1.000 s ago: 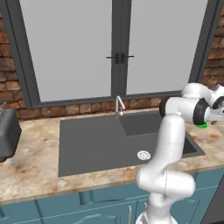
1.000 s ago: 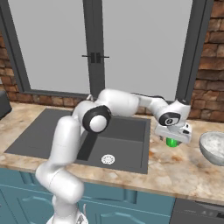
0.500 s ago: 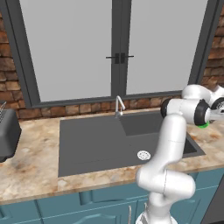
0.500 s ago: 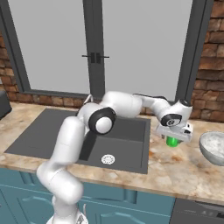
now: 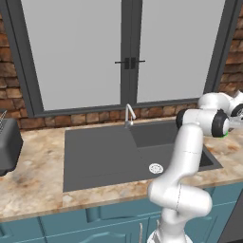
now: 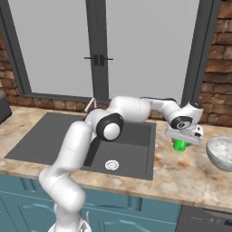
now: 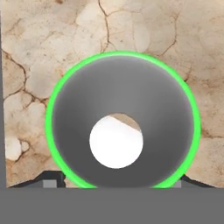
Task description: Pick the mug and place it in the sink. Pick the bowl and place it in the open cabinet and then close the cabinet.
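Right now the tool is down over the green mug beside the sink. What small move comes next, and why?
Probably close the tool on the mug before lifting. The hand view looks straight down into the mug's open mouth, with a fingertip low on either side of the rim, and the mug stands on the counter, outside the sink.

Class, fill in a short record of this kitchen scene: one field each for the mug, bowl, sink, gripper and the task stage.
mug: green, upright on the counter, right of the sink
bowl: grey, on the counter right of the mug
sink: dark basin, nothing in it
gripper: directly over the mug, fingers on either side of the rim; grip not confirmed
stage: mug not yet lifted
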